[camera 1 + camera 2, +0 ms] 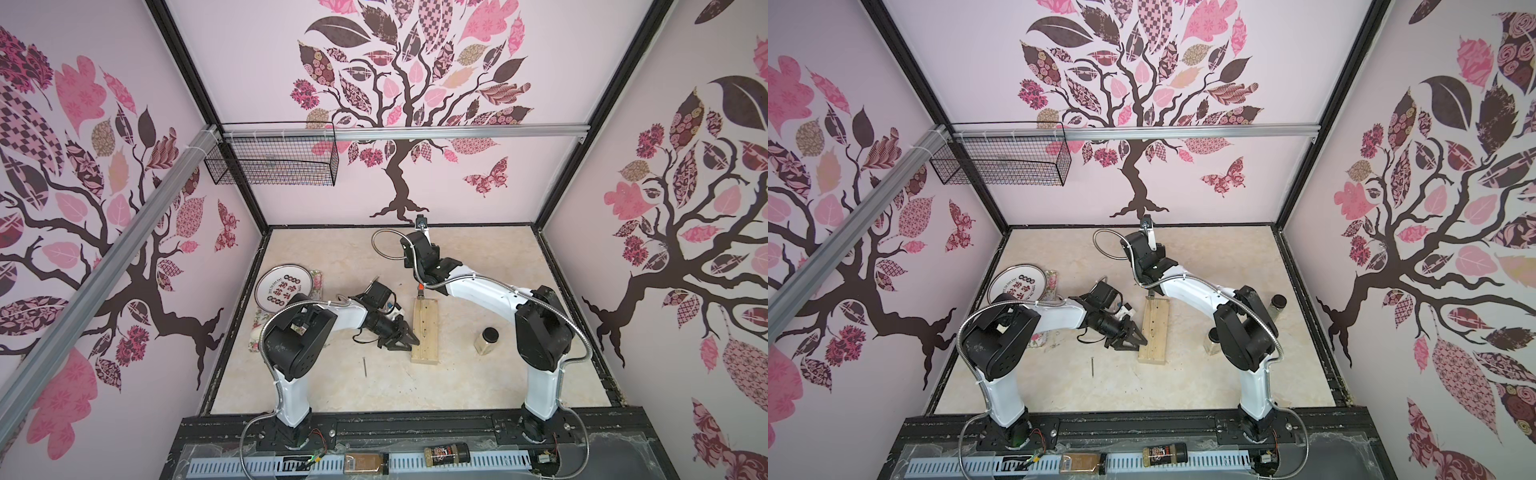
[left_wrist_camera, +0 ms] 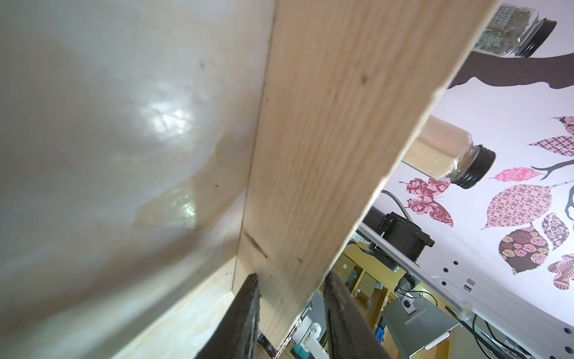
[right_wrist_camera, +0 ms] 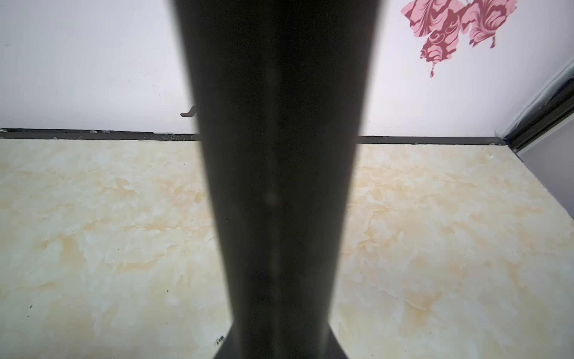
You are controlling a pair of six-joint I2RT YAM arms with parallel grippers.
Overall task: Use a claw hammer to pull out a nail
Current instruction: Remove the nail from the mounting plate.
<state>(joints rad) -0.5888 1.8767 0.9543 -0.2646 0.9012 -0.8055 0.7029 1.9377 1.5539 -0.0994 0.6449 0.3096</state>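
The cream marbled tabletop (image 1: 478, 266) carries a wooden block (image 1: 425, 332) at centre, a loose nail (image 1: 365, 368) to its lower left, a black-lidded jar (image 1: 487, 341) to its right, and a round plate (image 1: 284, 287) at the left edge.

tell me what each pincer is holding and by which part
Right pincer: the hammer, by its black handle. Left pincer: the block, gripped at its long edge, toward the near end.
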